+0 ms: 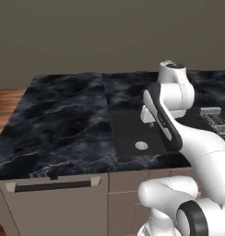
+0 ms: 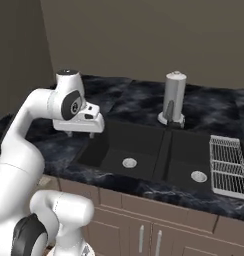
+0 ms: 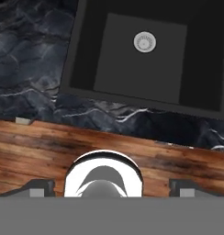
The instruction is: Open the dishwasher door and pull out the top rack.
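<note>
The wide, flat taupe-grey dishwasher door [image 1: 56, 203], with its long dark bar handle, stands shut under the front edge of the black marbled stone counter [image 1: 59, 124], low at the left in the left base view. The two-finger gripper [image 3: 111, 187] hangs well above and to the right of it, over the near edge of the dark sink basin [image 3: 146, 50], pointing down. Its fingertips [image 3: 40, 187] stand wide apart with nothing between them.
</note>
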Controlling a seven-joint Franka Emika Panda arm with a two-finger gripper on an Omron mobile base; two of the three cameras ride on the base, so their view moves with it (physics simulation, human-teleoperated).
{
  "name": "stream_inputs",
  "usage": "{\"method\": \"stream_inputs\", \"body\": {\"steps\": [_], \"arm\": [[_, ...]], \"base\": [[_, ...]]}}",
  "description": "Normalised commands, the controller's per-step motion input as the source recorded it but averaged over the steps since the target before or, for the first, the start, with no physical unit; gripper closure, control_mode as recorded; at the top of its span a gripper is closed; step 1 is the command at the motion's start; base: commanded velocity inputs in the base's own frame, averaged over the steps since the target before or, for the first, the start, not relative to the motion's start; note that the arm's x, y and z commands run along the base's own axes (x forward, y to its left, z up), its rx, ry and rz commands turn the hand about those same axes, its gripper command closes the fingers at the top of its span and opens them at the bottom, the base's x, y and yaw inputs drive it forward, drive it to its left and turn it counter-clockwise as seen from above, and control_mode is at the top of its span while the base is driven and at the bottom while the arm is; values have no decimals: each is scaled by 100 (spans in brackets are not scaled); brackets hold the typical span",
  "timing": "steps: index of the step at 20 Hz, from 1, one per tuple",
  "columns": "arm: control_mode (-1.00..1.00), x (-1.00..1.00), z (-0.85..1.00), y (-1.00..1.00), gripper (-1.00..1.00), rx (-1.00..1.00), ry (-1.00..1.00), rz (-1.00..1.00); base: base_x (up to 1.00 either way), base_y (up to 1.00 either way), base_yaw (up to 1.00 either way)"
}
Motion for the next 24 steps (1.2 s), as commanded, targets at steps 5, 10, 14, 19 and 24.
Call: {"method": "stream_inputs", "body": {"steps": [5,10,14,19,24], "arm": [[100,0,0,0,-100,0,0,0],[100,0,0,0,-100,0,0,0],[100,0,0,0,-100,0,0,0],[100,0,0,0,-100,0,0,0],[100,0,0,0,-100,0,0,0]], "base": [[-13,0,50],[0,-16,51],[0,-18,50],[6,-42,36],[10,-49,27]]}}
